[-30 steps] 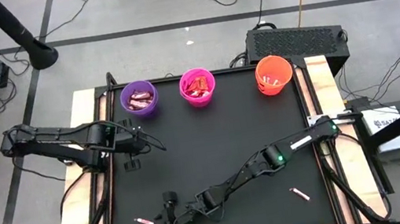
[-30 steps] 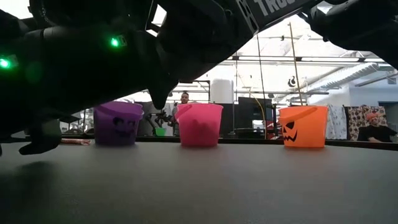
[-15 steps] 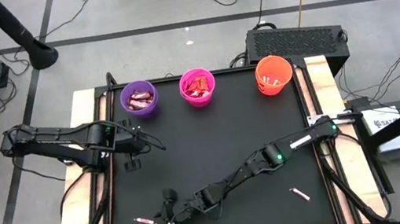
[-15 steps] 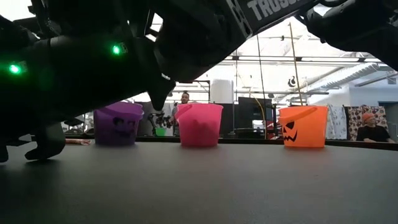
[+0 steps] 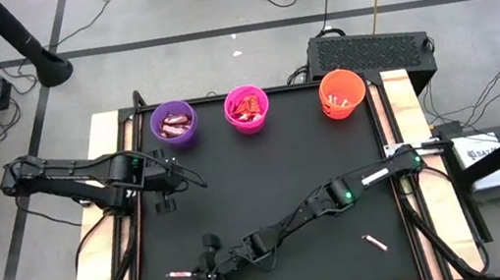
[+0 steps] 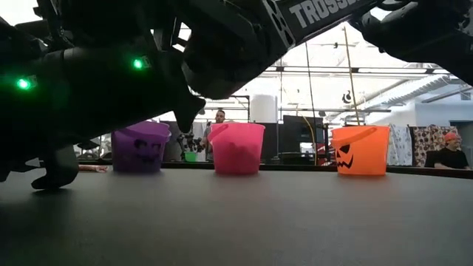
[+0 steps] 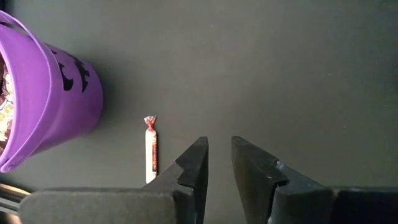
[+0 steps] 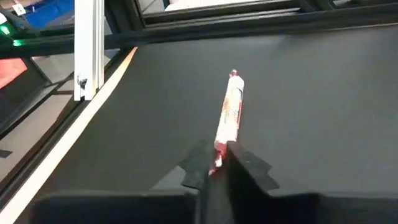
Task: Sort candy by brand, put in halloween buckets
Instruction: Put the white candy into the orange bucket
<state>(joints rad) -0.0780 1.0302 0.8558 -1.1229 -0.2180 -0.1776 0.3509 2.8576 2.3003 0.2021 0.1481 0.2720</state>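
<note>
The right gripper (image 5: 213, 277) lies low over the desk's (image 5: 268, 197) near edge, far from the magenta pink bucket (image 5: 246, 109) and off toward the purple bucket's side. Its arm runs out long and almost flat from its base at the desk's right side, slanting across the near half of the mat. In the right wrist view its jaws are nearly together, pinched on the near twisted end of a thin pale stick candy (image 8: 227, 116) that lies flat on the mat and points away from the fingers. From above, that stick (image 5: 179, 275) shows just beside the gripper's tip. A second wrapped candy (image 5: 375, 242) lies alone near the same edge, on the orange bucket's side and well apart from the arm.

The left gripper (image 5: 163, 184) waits nearer the magenta pink bucket, folded in over the desk's left edge, just short of the purple bucket (image 5: 173, 124). Its jaws stand slightly apart and hold nothing.

At the far edge the three buckets stand upright in a row: purple, then magenta pink, then the orange bucket (image 5: 341, 93). Dark maroon sweets (image 5: 174, 124) fill the purple one, red-orange sweets (image 5: 245, 108) the pink one, and pale sticks (image 5: 343, 99) lie in the orange one.
</note>
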